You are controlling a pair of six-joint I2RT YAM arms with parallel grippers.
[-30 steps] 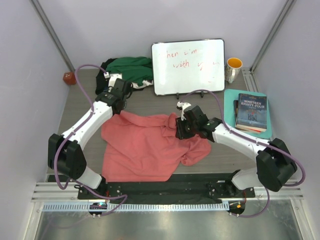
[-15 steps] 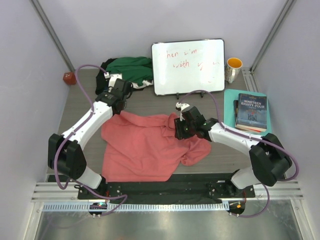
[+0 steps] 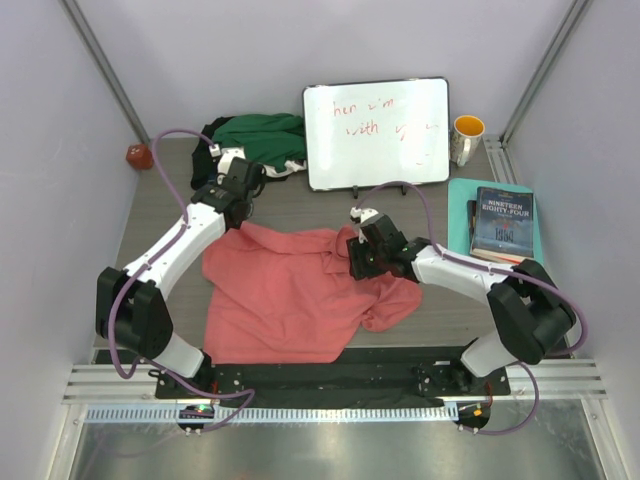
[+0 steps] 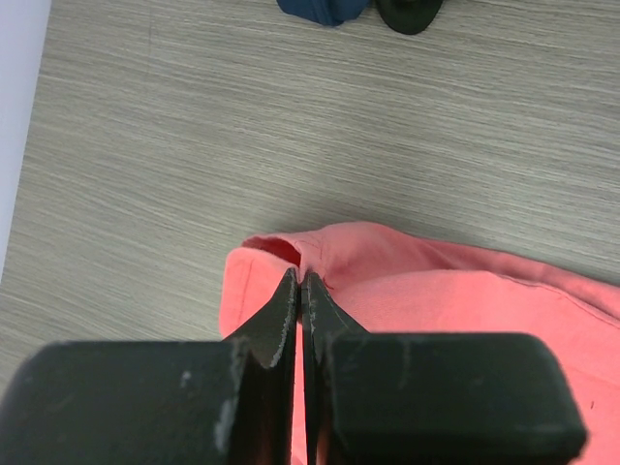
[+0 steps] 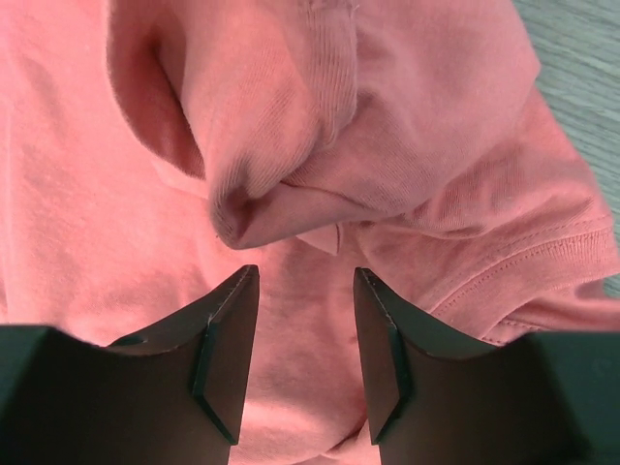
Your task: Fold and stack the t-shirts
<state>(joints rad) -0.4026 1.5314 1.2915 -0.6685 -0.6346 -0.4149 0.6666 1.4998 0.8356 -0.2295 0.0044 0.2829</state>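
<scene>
The soft salmon-pink cloth t-shirt lies crumpled on the grey wooden table, in front of the flat white board with red writing. The left gripper is squeezed tight and seems to pinch the shirt's corner. The right gripper has its jaws apart, with nothing in them, over a bunched lump. If it bites that lump, it may grab two layers and the fold goes crooked. A hard pull could slip the corner free.
</scene>
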